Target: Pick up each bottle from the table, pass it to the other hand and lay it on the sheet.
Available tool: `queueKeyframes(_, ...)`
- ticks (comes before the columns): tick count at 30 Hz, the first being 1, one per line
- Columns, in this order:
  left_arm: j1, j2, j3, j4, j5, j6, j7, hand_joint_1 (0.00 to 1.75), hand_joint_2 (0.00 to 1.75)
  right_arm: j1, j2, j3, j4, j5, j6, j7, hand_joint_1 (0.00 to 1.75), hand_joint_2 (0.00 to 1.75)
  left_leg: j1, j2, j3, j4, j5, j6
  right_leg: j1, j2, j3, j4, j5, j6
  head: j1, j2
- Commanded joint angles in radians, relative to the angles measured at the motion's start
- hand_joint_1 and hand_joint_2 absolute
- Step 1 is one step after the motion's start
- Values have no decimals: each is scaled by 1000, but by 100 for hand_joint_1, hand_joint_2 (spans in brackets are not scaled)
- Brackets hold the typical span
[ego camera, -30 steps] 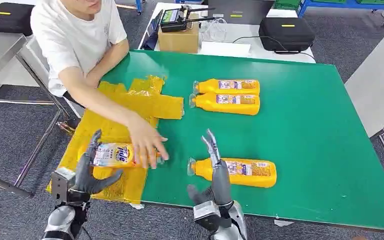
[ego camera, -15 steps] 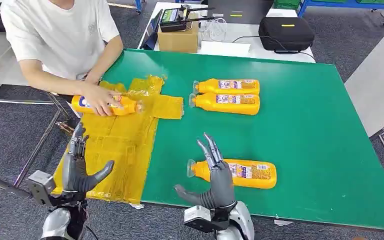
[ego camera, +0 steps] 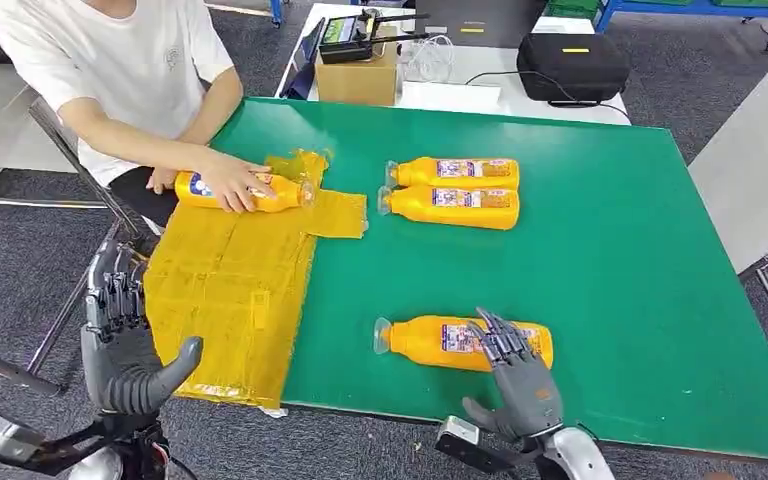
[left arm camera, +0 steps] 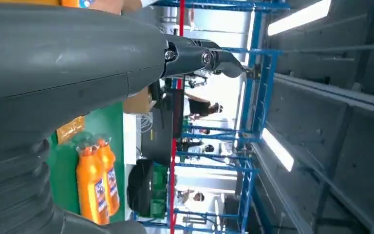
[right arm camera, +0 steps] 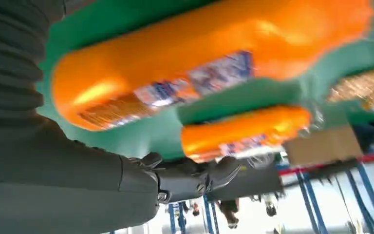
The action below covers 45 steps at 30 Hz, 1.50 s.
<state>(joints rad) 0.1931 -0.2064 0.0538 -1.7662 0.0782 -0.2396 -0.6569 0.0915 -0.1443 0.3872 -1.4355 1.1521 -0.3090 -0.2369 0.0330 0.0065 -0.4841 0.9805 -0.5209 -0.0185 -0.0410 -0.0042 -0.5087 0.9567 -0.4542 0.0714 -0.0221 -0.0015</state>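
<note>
- Pickup is the step in hand: my right hand (ego camera: 516,378) hovers open, fingers spread, over the base end of the near bottle (ego camera: 460,342), which lies at five o'clock on the green table (ego camera: 640,280).
- My left hand (ego camera: 125,345) waits open and empty beside the yellow sheet (ego camera: 230,290), at eight o'clock.
- Next, I judge, my right hand must close around the bottle and lift.

Glossy orange plastic is seen on the near bottle (ego camera: 465,343), with a printed paper-like label. The yellow sheet (ego camera: 230,290) looks thin, crinkled, shiny plastic film. The table (ego camera: 620,250) is matt green. The right robot hand (ego camera: 520,385) is covered in smooth dark-grey plastic.
</note>
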Motion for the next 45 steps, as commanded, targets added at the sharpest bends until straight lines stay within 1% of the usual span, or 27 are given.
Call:
queueKeyframes(1, -11, -1, -10, 40, -25, -26, -1, 0, 175, -28, -118, -26, -13, 23, 95, 67, 0, 175, 0, -1, 4, -4, 0, 5, 2, 0, 4, -4, 1, -7, 0, 0)
queueKeyframes(2, -8, -8, -6, 42, 10, -48, 17, 0, 175, -29, -125, -28, 1, 19, 118, 71, 0, 175, -1, -1, 1, -1, 0, 3, 0, 0, 2, -1, 0, -3, 0, 0)
queueKeyframes(5, -9, -4, -43, 28, 34, -83, 37, 0, 175, -51, -140, -24, 88, -17, 162, 65, 0, 175, 0, 0, 4, -4, 0, 4, 1, 1, 5, -4, 0, -6, 0, 0)
queueKeyframes(6, -11, 3, -64, 27, 27, -90, 40, 0, 175, -67, -138, -23, 118, -17, 165, 60, 0, 175, 0, -1, 2, -2, 0, 2, 0, 0, 3, -2, 0, -3, 0, 0)
queueKeyframes(8, -15, 16, -110, 22, -6, -74, 31, 0, 175, -126, -109, -23, 207, 0, 134, 41, 0, 175, 0, -1, 4, -4, 0, 4, 1, 0, 5, -4, 1, -6, 0, 0)
queueKeyframes(9, -18, 20, -124, 25, -9, -72, 29, 0, 175, -154, -94, -21, 240, 12, 124, 41, 0, 175, 0, 1, 1, -2, 0, 2, 1, 1, 2, -2, 1, -3, 0, 0)
queueKeyframes(10, -20, 20, -132, 28, -15, -67, 27, 0, 175, -179, -82, -19, 258, 12, 131, 41, 0, 175, 0, 2, 3, -3, 0, 3, 1, 2, 3, -3, 1, -5, 0, 0)
queueKeyframes(11, -22, 24, -139, 32, -23, -51, 21, 0, 175, -209, -69, -7, 295, 21, 130, 39, 0, 175, 0, 2, 2, -2, 0, 2, 1, 3, 2, -2, 2, -4, 0, 0)
queueKeyframes(15, -24, 29, -133, 42, -20, -40, 17, 0, 175, -240, -58, 10, 324, 20, 144, 39, 0, 175, 0, 3, 3, -3, 1, 2, 1, 3, 2, -3, 2, -5, 0, 0)
queueKeyframes(16, -23, 29, -131, 43, -18, -41, 16, 0, 175, -246, -60, 16, 331, 27, 144, 43, 0, 175, 0, 2, 2, -2, 0, 2, 1, 3, 2, -2, 1, -3, 0, 0)
queueKeyframes(17, -23, 29, -131, 43, -18, -41, 16, 0, 175, -246, -60, 16, 331, 27, 144, 43, 0, 175, 0, 3, 4, -4, 1, 2, 1, 3, 3, -3, 2, -5, 0, 0)
queueKeyframes(18, -23, 29, -131, 43, -18, -41, 16, 0, 175, -246, -60, 16, 331, 27, 144, 43, 0, 175, 0, 2, 3, -2, 0, 1, 1, 2, 2, -1, 1, -3, 0, 0)
queueKeyframes(20, -22, 31, -129, 44, -17, -42, 16, 0, 175, -250, -62, 18, 338, 28, 143, 45, 0, 175, 1, 2, 4, -3, 0, 2, 1, 2, 4, -3, 1, -5, 0, 0)
queueKeyframes(21, -22, 31, -129, 44, -17, -42, 16, 0, 175, -250, -62, 18, 338, 28, 143, 45, 0, 175, 0, 1, 3, -2, 0, 2, 1, 1, 3, -2, 0, -3, 0, 0)
queueKeyframes(23, -23, 31, -128, 44, -14, -45, 15, 0, 175, -255, -62, 22, 346, 30, 140, 47, 0, 175, 1, 2, 6, -5, 0, 3, 2, 2, 5, -4, 1, -6, 0, 0)
queueKeyframes(25, -25, 30, -124, 50, -10, -47, 14, 0, 175, -283, -50, 27, 382, 32, 125, 53, 0, 175, 0, 1, 3, -2, 0, 2, 1, 1, 3, -1, 0, -3, 0, 0)
queueKeyframes(30, -37, 28, -122, 62, -12, -40, 7, 0, 175, -352, 0, 50, 472, 39, 95, 38, 0, 175, 0, 3, 4, -3, 1, 2, 1, 4, 3, -2, 2, -5, 0, 0)
queueKeyframes(33, -37, 31, -124, 63, -17, -38, 1, 0, 175, -383, 7, 78, 508, 31, 125, 41, 0, 175, 0, 3, 4, -3, 1, 2, 1, 3, 3, -2, 2, -5, 0, 0)
queueKeyframes(34, -35, 32, -123, 62, -19, -38, -2, 0, 175, -400, 0, 93, 535, 26, 158, 53, 0, 175, 1, 3, 5, -4, 1, 3, 2, 4, 3, -3, 2, -6, 0, 0)
queueKeyframes(35, -34, 32, -120, 61, -20, -36, -4, 0, 175, -422, -10, 109, 571, 26, 217, 79, 0, 175, 1, 3, 4, -3, 1, 2, 1, 3, 3, -2, 1, -4, 0, 0)
queueKeyframes(36, -35, 32, -117, 63, -22, -38, -4, 0, 175, -461, -30, 145, 624, 20, 298, 92, 0, 175, 1, 3, 6, -4, 1, 3, 2, 4, 4, -3, 2, -6, 0, 0)
queueKeyframes(37, -47, 33, -116, 78, -22, -41, -5, 0, 175, -518, -51, 183, 704, -3, 351, 59, 0, 175, 1, 2, 5, -2, 1, 2, 1, 3, 3, -2, 1, -4, 0, 0)
queueKeyframes(38, -54, 29, -113, 88, -20, -45, -6, 0, 175, -555, -54, 204, 768, -21, 370, 51, 159, 175, 0, 3, 6, -3, 1, 3, 1, 4, 4, -3, 2, -5, 0, 0)
queueKeyframes(39, -67, 27, -114, 103, -17, -50, -7, 0, 175, -604, -59, 243, 839, -21, 399, 48, 175, 175, 0, 3, 5, -2, 1, 2, 1, 4, 3, -1, 2, -3, 0, 0)
queueKeyframes(41, -74, 25, -114, 114, -14, -52, -8, 0, 175, -631, -58, 256, 883, -38, 403, 37, 175, 175, 1, 8, 9, -4, 2, 4, 2, 8, 6, -5, 4, -5, 0, 0)
queueKeyframes(42, -74, 25, -114, 114, -14, -52, -8, 0, 175, -631, -58, 256, 883, -38, 403, 37, 175, 175, 0, 12, 11, -2, 1, 2, 1, 12, 7, -2, 3, -3, 0, 0)
queueKeyframes(45, -73, 26, -115, 113, -13, -50, -9, 0, 175, -636, -54, 269, 896, -48, 411, 43, 175, 175, 1, 6, 13, -4, 3, 3, 2, 6, 10, -6, 5, -4, 0, 0)
